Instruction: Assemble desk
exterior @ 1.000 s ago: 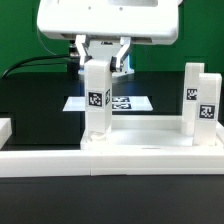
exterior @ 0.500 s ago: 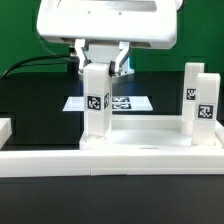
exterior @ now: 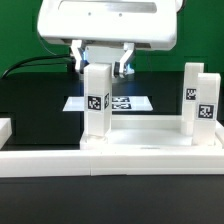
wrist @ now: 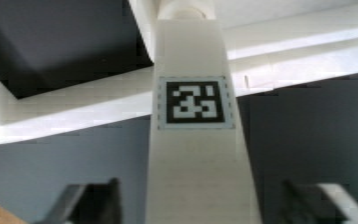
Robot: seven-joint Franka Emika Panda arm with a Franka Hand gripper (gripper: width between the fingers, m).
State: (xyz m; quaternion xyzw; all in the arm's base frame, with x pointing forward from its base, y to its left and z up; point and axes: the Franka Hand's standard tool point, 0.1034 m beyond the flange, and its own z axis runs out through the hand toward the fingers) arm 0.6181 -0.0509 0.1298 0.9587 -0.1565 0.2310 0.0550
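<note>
A white square desk leg (exterior: 97,100) with a black-and-white tag stands upright on the left end of the white desk top (exterior: 150,146). My gripper (exterior: 101,66) hangs around the leg's upper end and is open, with one finger (exterior: 78,58) on each side and clear of it. In the wrist view the leg (wrist: 197,102) runs down the middle, and dark fingers (wrist: 87,202) stand apart from it with gaps on both sides. Two more tagged legs (exterior: 192,95) (exterior: 207,110) stand upright at the top's right end.
The marker board (exterior: 128,103) lies flat on the black table behind the standing leg. A long white rail (exterior: 110,166) runs along the front, and a white piece (exterior: 5,128) sits at the exterior view's left edge. A green backdrop closes the rear.
The fingers have spread apart and let go of the leg they were clamping. The leg stays upright in the same place.
</note>
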